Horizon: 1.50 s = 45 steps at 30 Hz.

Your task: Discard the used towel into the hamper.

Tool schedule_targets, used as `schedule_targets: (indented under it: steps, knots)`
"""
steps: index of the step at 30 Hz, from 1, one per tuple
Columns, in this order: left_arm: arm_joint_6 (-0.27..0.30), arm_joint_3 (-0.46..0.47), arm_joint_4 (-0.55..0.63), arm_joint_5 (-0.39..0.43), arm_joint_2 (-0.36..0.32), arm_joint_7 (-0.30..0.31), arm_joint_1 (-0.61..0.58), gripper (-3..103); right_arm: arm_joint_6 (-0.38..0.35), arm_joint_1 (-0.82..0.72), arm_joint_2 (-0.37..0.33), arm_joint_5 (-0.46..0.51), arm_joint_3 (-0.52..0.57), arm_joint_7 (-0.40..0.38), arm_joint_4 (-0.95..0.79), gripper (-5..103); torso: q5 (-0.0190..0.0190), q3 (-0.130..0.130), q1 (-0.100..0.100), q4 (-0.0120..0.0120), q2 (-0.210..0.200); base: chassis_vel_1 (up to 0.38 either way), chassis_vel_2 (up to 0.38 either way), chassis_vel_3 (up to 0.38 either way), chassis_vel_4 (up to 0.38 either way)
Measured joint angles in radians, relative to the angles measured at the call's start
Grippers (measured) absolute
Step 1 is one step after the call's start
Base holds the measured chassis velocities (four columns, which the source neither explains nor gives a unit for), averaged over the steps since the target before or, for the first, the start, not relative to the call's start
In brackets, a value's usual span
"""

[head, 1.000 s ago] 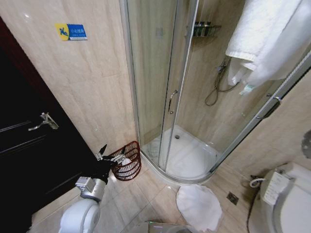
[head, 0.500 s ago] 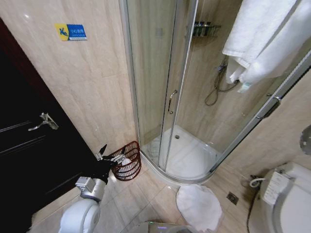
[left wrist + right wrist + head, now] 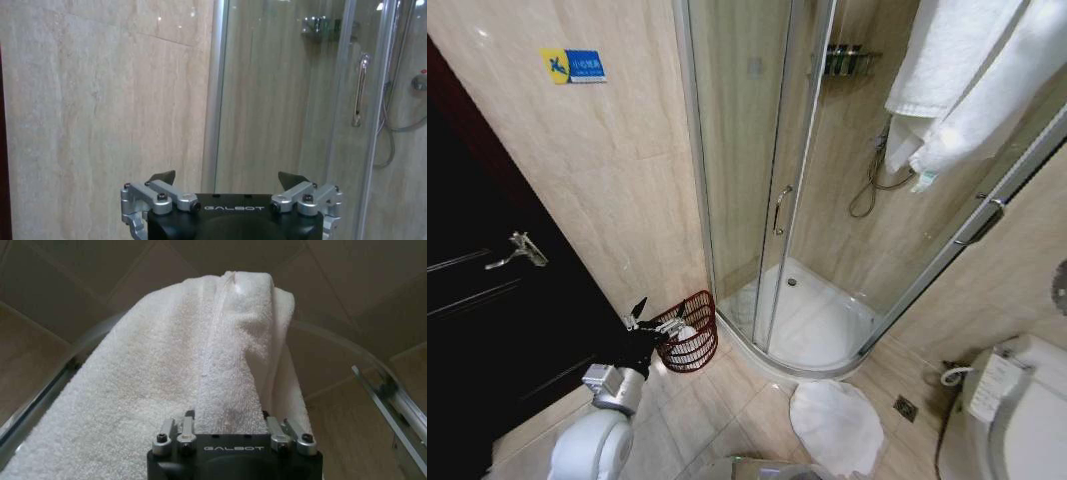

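Observation:
The used towel (image 3: 967,80) is white terry cloth, draped high over the shower enclosure's top rail at the upper right. In the right wrist view my right gripper (image 3: 227,421) is closing on a fold of the towel (image 3: 200,355), which fills the space ahead of it. The hamper (image 3: 691,338), a small reddish-brown wire basket, stands on the floor against the wall by the shower's edge, with something white inside. My left gripper (image 3: 653,316) hangs open just beside the hamper's rim, holding nothing. In the left wrist view the left gripper (image 3: 227,178) faces the tiled wall.
The glass shower door (image 3: 757,180) with its handle stands behind the hamper. A black door (image 3: 487,300) is on the left. A white floor mat (image 3: 837,425) lies in front of the shower, and a toilet (image 3: 1017,410) is at the lower right.
The towel at the upper right has shifted slightly to the left. The left arm and the hamper have not moved.

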<state>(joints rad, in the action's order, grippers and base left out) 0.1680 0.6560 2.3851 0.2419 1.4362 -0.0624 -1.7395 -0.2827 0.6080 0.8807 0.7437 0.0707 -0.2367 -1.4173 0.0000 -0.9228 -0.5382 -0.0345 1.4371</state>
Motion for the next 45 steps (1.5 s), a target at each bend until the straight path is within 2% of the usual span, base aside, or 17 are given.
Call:
schedule_targets:
  steps: [1, 4, 8, 11, 12, 15, 30, 37, 42, 45]
  knots:
    - [0.0, 0.0, 0.0, 0.0, 0.0, 0.0, 0.0, 100, 0.0, 0.0, 0.0, 0.0, 0.0, 0.0, 0.0, 49, 0.0, 0.0, 0.0, 0.0, 0.0, 0.0, 0.0, 0.0, 0.0]
    - [0.0, 0.0, 0.0, 0.0, 0.0, 0.0, 0.0, 100, 0.0, 0.0, -0.003, 0.006, -0.001, 0.001, -0.004, 37, 0.0, 0.0, 0.0, 0.0, 0.0, 0.0, 0.0, 0.0, 0.0]
    - [0.0, 0.0, 0.0, 0.0, 0.0, 0.0, 0.0, 100, 0.0, 0.002, -0.008, 0.012, -0.002, 0.002, -0.01, 30, 0.0, 0.0, 0.0, 0.0, 0.0, 0.0, 0.0, 0.0, 0.0]
    - [0.0, 0.0, 0.0, 0.0, 0.0, 0.0, 0.0, 100, 0.0, 0.005, -0.012, 0.016, -0.003, 0.003, -0.014, 18, 0.0, 0.0, 0.0, 0.0, 0.0, 0.0, 0.0, 0.0, 0.0]
    - [0.0, 0.0, 0.0, 0.0, 0.0, 0.0, 0.0, 100, 0.0, 0.005, -0.012, 0.016, -0.003, 0.003, -0.014, 18, 0.0, 0.0, 0.0, 0.0, 0.0, 0.0, 0.0, 0.0, 0.0]
    - [0.0, 0.0, 0.0, 0.0, 0.0, 0.0, 0.0, 100, 0.0, 0.005, -0.015, 0.026, -0.007, 0.002, -0.025, 9, 0.0, 0.0, 0.0, 0.0, 0.0, 0.0, 0.0, 0.0, 0.0]
    - [0.0, 0.0, 0.0, 0.0, 0.0, 0.0, 0.0, 100, 0.0, -0.001, -0.043, 0.05, -0.007, 0.0, -0.065, 8, -0.0001, 0.0, 0.0, -0.0001, 0.0, 0.0, 0.0, 0.0, 0.0]
    - [0.0, 0.0, 0.0, 0.0, 0.0, 0.0, 0.0, 100, 0.001, -0.111, -0.137, 0.106, 0.057, -0.005, -0.201, 8, 0.0002, 0.0, 0.0, 0.0, 0.0, 0.0, 0.0, 0.0, 0.0]
    - [0.0, 0.0, 0.0, 0.0, 0.0, 0.0, 0.0, 100, 0.001, -0.173, -0.18, 0.136, 0.094, -0.007, -0.27, 8, -0.0002, 0.0, 0.0, -0.0001, 0.0, 0.0, 0.0, 0.0, 0.0]
    - [0.0, 0.0, 0.0, 0.0, 0.0, 0.0, 0.0, 100, -0.003, -0.261, -0.23, 0.172, 0.155, -0.011, -0.354, 8, -0.0001, 0.0, 0.0, -0.0001, 0.0, 0.0, 0.0, 0.0, 0.0]
